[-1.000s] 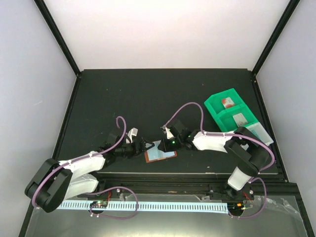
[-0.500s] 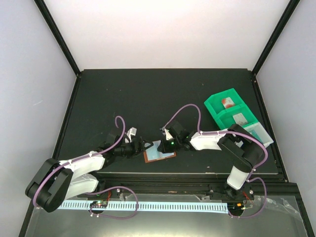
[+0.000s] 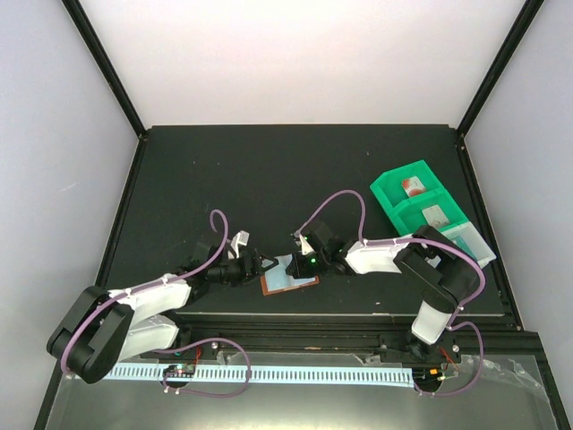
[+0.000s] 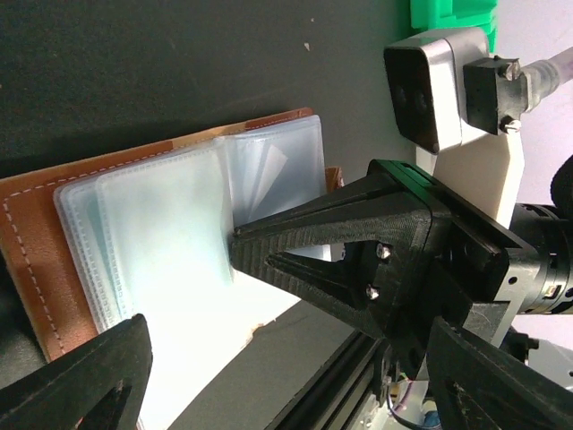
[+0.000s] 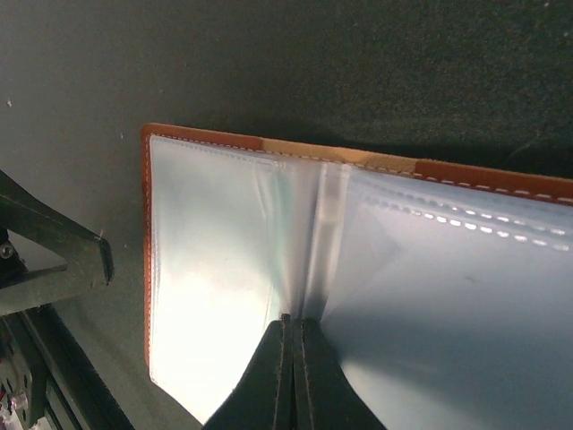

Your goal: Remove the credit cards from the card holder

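**Card holder** (image 3: 288, 276): brown leather bifold, lay opened flat on the black table (image 3: 269, 170) near its front edge, between the two grippers. The pale blue-grey sleeves (image 5: 206, 233) faced up. In the overhead view its long axis ran roughly left to right with a slight tilt, and the fold crossed it the short way.

**Right gripper** (image 5: 291, 324): fingers closed tip to tip, planted at the centre fold among the sleeves. Whether a sleeve leaf or card edge was caught between them could not be told. Of the two arms it was the nearer, already touching the holder.

**Left gripper** (image 3: 260, 266): jaws spread wide, nothing held, just beside the holder's left short edge and facing along its long axis.

**Credit cards**: one white with a red mark (image 3: 413, 185) and one greyish-white (image 3: 434, 215), each in its own compartment of the green tray (image 3: 380, 190), well apart to the right. Whether any card was left in the sleeves could not be told.

**Judgement**: the coming move probably turns on the left jaws steadying the left edge.
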Tool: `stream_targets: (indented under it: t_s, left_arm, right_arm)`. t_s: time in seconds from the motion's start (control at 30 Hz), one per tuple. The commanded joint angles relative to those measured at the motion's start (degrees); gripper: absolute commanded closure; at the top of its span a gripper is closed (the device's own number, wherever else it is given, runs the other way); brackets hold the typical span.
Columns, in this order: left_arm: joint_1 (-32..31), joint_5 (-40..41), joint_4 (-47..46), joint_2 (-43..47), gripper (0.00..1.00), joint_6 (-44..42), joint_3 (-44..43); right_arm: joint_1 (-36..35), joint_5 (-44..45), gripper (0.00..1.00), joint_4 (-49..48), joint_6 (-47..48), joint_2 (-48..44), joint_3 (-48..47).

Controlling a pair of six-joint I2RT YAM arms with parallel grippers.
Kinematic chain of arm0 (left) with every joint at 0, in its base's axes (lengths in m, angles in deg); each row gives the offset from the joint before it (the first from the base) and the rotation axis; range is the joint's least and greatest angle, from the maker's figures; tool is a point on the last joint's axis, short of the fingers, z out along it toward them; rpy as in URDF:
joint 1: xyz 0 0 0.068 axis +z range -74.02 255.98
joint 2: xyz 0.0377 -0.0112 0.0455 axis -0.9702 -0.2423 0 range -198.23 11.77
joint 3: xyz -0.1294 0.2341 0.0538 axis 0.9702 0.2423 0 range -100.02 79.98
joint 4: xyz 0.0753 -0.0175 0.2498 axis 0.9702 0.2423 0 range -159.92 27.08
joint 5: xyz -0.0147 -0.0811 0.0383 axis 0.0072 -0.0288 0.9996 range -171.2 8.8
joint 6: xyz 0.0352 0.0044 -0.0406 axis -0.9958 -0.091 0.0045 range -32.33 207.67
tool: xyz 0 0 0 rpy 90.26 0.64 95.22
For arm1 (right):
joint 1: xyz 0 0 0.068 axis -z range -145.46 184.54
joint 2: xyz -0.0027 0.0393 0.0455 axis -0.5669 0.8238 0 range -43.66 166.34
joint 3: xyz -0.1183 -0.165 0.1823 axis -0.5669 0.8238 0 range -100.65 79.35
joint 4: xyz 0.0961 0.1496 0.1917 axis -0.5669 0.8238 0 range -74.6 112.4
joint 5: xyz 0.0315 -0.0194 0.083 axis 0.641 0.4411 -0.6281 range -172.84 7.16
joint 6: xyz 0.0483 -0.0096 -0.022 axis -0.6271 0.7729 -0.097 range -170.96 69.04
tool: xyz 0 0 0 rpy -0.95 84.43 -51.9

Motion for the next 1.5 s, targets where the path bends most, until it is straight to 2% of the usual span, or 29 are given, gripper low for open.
stream_targets:
  t_s: [0.0, 0.13, 0.3, 0.6, 0.93, 1.47]
  left_arm:
    - [0.4, -2.0, -4.0, -1.2, 0.16, -0.8, -0.5]
    - [0.4, -1.1, -4.4, -2.7, 0.16, -1.5, -0.7]
    - [0.4, -0.8, -5.3, -5.4, 0.12, -1.7, -1.3]
    - [0.4, -1.1, -7.8, -7.8, 0.12, -1.6, -1.1]
    - [0.3, -3.8, -8.3, -7.2, 0.31, -1.3, -2.4]
    - [0.3, -1.8, -3.4, -3.7, 0.66, -2.6, -2.5]
  right_arm:
    - [-0.4, 2.3, 0.99, 1.5, -1.0, 2.1, 2.0]
    - [-0.3, 2.1, 0.99, 0.8, -1.5, 1.9, 2.4]
    - [-0.3, 1.7, 0.99, -0.4, -2.0, 2.0, 3.0]
    - [-0.3, 1.4, 0.99, -1.3, -2.2, 2.7, 3.6]
    - [-0.4, -0.6, 0.99, -4.3, -3.6, 2.3, 4.3]
    - [-0.3, -2.6, 0.99, -8.7, -5.1, 1.0, 6.4]
